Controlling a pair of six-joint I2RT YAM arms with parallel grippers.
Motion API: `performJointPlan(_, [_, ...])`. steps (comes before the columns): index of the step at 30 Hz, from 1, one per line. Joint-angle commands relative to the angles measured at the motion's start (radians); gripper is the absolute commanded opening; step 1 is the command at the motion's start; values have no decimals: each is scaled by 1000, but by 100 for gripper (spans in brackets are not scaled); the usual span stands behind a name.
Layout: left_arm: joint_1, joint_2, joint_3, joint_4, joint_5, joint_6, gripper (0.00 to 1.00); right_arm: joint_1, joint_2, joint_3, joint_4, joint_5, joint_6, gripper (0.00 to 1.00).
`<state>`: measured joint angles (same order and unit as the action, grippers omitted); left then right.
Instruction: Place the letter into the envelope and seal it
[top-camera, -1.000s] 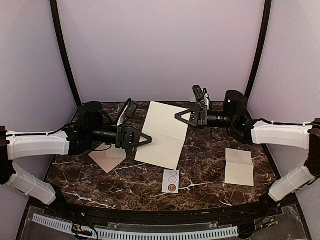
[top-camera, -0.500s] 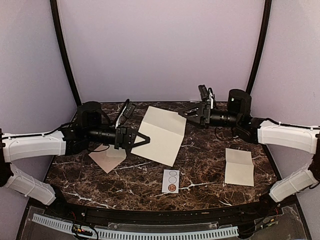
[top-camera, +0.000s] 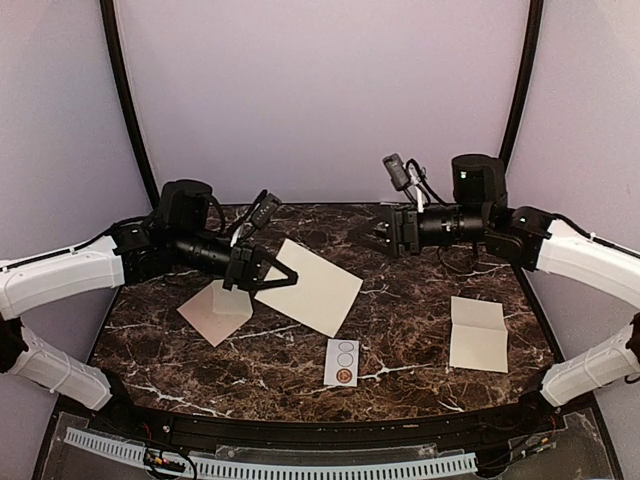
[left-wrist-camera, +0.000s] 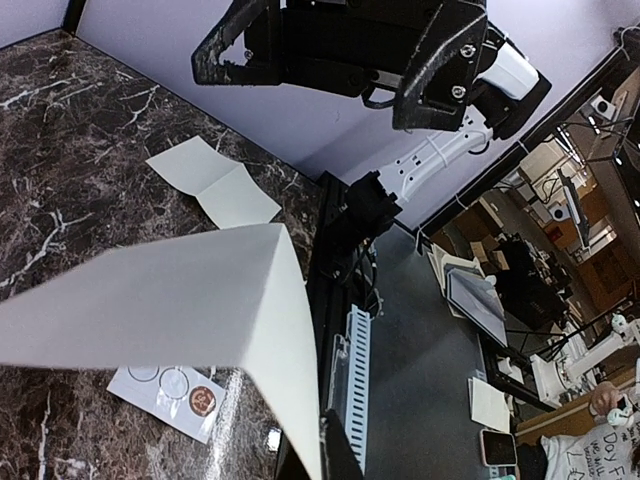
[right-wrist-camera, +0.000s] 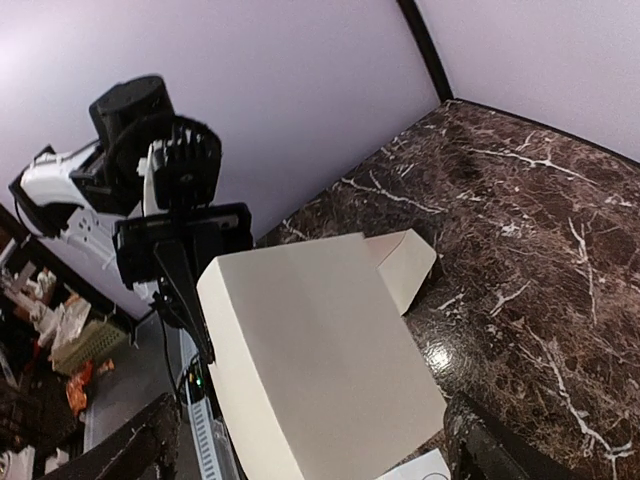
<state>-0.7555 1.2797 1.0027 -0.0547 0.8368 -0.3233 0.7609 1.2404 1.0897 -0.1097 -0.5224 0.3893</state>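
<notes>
While the left gripper (top-camera: 284, 279) is pressed together on the 9 o'clock edge of the letter (top-camera: 315, 290), the sheet hangs from it bent along a crease. It is probably raised this way so it can be folded small enough for the envelope (top-camera: 213, 313), which lies flat on the bench (top-camera: 420, 300) at the letter's 8 o'clock. The right gripper (top-camera: 382, 233) hovers at 1 o'clock, jaws spread and apart from the paper — free to take a fresh hold. A printed card (top-camera: 342, 362) sits at 5 o'clock.
</notes>
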Motion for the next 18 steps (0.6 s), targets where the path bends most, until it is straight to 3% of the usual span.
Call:
performJointPlan(1, [-11, 0, 32, -109, 77, 88, 0, 77, 113, 96, -108, -75, -130, 85])
performJointPlan(8, [-29, 18, 73, -189, 87, 147, 0, 144, 252, 196, -158, -214, -186, 74])
performJointPlan(14, [-31, 28, 93, -229, 58, 180, 0, 164, 272, 193, -145, -279, -182, 58])
performJointPlan(18, [-31, 32, 106, -262, 11, 207, 0, 164, 247, 167, -111, -296, -160, 54])
